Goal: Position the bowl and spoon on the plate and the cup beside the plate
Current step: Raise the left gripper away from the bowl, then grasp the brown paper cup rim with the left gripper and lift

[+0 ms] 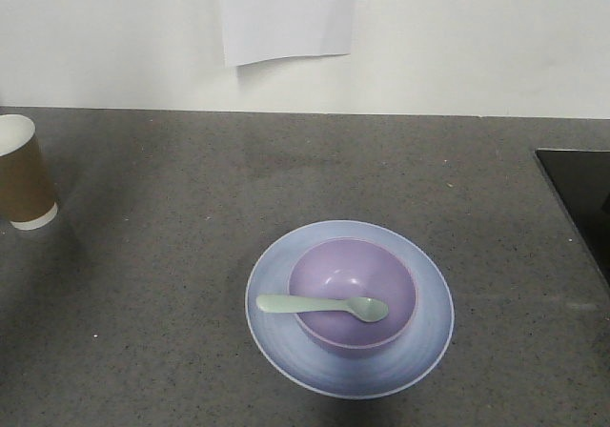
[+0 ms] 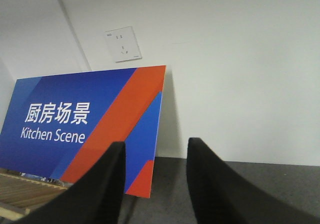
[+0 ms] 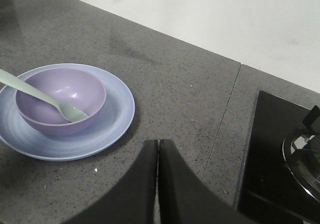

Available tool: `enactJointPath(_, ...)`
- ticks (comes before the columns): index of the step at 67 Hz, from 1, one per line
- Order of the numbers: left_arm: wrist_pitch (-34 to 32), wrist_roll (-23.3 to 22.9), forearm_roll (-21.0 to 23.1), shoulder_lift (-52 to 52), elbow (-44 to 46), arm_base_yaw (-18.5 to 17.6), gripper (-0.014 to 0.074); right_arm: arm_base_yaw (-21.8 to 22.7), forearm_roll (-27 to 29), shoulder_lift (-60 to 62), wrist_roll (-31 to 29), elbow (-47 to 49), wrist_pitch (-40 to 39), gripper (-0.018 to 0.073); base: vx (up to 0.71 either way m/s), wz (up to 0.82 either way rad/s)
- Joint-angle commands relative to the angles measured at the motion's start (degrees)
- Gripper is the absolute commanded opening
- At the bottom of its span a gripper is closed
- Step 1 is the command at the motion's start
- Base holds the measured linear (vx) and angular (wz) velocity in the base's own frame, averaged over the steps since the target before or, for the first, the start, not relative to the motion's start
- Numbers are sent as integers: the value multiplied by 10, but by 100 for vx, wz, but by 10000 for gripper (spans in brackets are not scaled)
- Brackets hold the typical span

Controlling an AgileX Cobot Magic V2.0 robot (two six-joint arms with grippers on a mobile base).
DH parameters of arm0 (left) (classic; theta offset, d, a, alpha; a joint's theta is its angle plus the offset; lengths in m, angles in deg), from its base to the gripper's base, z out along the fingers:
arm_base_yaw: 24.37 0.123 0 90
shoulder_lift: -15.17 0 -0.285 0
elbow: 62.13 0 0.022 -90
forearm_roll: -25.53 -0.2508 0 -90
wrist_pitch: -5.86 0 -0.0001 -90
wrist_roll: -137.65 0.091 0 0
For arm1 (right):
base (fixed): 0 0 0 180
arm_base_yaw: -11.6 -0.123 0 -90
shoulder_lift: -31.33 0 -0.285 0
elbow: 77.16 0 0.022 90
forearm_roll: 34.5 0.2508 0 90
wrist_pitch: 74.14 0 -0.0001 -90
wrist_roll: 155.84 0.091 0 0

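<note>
Spoon [image 1: 320,305] in bowl [image 1: 329,274] on plate [image 1: 429,305]

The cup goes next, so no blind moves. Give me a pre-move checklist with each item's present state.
1. Bowl sits on the plate: ok.
2. Spoon in place, head inside the bowl, handle over its rim: ok.
3. Cup beside the plate: not ok, it stands at the far left edge of the counter.
4. Cup upright: ok.
5. Left gripper open and empty: ok.
6. Right gripper shut, holding nothing: ok.
</note>
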Motion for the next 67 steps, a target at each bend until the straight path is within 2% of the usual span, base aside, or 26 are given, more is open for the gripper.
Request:
enactJointPath(1,-58,-11,-11,-26,13,25,295,1,0,-8,2,11,-38,-6,0,0)
enactJointPath(10,-63,-10,5,-69,13,92,293,1,0,-8,2,11,-38,-6,0,0)
enactJointPath(18,-91,-4,57,-113,13,167,293,1,0,-8,2,11,-38,-6,0,0)
enactJointPath(31,-145,56,235,-174,13,283,293,1,0,-8,2,11,-19,-6,0,0)
enactJointPath(43,-147,137,393,-226,13,369,293,1,0,-8,4,11,-4,-6,0,0)
enactJointPath(52,-129,186,485,-271,13,410,293,1,1,-8,7,11,1,-6,0,0)
enactJointPath(56,-125,204,512,-287,13,421,293,1,5,-8,8,11,3,-6,0,0)
enactJointPath(63,-123,218,545,-310,13,431,293,1,16,-8,8,11,4,-6,0,0)
enactJointPath(67,-121,222,548,-320,13,431,293,1,24,-8,8,11,5,-6,0,0)
